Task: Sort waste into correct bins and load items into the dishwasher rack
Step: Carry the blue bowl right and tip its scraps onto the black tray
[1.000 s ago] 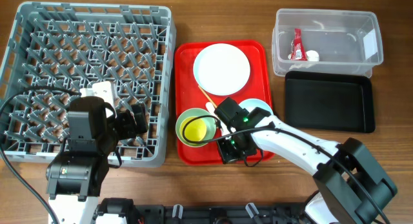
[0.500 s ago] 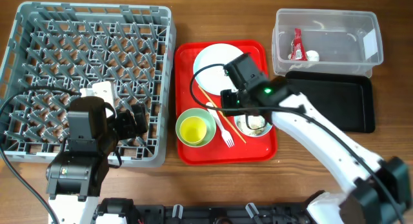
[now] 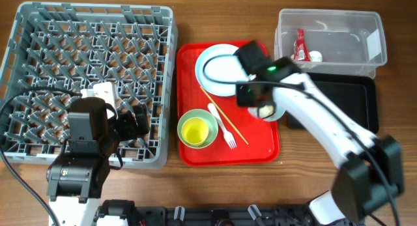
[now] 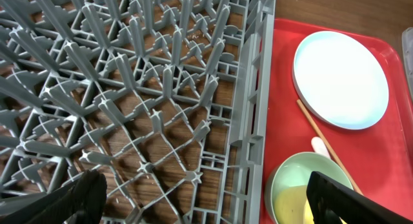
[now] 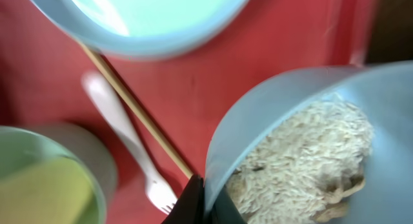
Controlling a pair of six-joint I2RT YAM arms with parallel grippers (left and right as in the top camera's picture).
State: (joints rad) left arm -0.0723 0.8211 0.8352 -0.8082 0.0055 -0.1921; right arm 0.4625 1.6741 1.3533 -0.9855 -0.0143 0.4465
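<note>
Our right gripper [image 5: 201, 201] pinches the near rim of the pale blue bowl [image 5: 290, 108], with the food scraps [image 5: 297, 159] inside, over the red tray's [image 3: 260, 148] right edge beside the black tray [image 3: 339, 102]. The blurred wrist view crops its fingers, and overhead the arm hides most of the bowl. Our left gripper [image 4: 206, 185] gapes empty above the dishwasher rack [image 4: 161, 88].

Grey dishwasher rack [image 3: 91, 10] at left. Centre held a pale-blue plate [image 3: 216, 71], a yellow cup [image 3: 196, 130] in a green bowl [image 3: 183, 122], and a white fork [image 3: 221, 126] beside a chopstick [image 3: 225, 117]. A pale blue bowl [image 5: 258, 121] of beige scraps [image 5: 303, 159] was by the black tray [image 3: 352, 96]. The clear tub [image 3: 329, 14], far right, held a red wrapper [image 3: 300, 45] and white bit [image 3: 315, 56].
</note>
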